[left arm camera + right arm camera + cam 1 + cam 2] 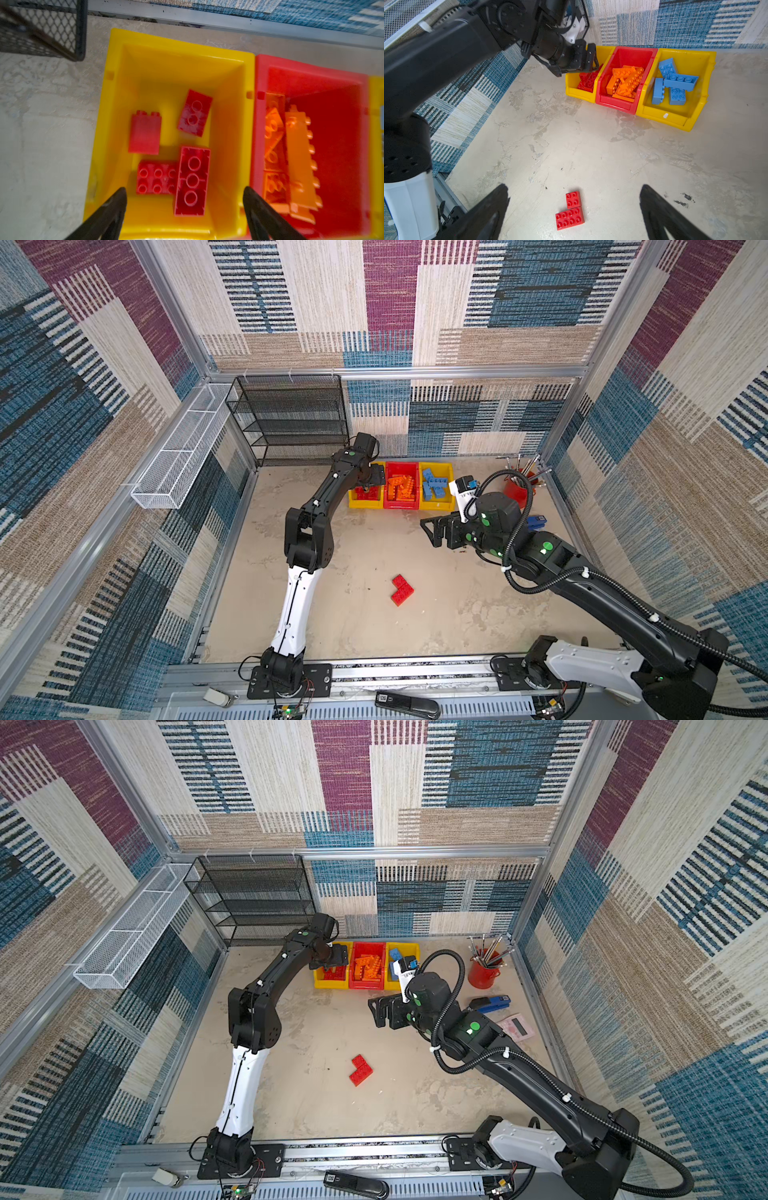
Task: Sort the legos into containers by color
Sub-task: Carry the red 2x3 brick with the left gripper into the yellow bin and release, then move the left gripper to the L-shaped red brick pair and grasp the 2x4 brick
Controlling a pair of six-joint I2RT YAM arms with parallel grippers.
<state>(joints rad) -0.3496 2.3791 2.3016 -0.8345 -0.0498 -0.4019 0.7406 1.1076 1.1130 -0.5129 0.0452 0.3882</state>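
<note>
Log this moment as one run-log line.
left jaws: open over yellow bin of red legos | right jaws: open, empty, above table | left to sort: two red bricks

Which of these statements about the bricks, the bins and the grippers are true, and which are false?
1. Two red bricks lie on the table. True.
2. The red bin holds blue bricks. False: it holds orange bricks.
3. The left gripper is open above the left yellow bin. True.
4. The right gripper holds a brick. False: it is open and empty.
</note>
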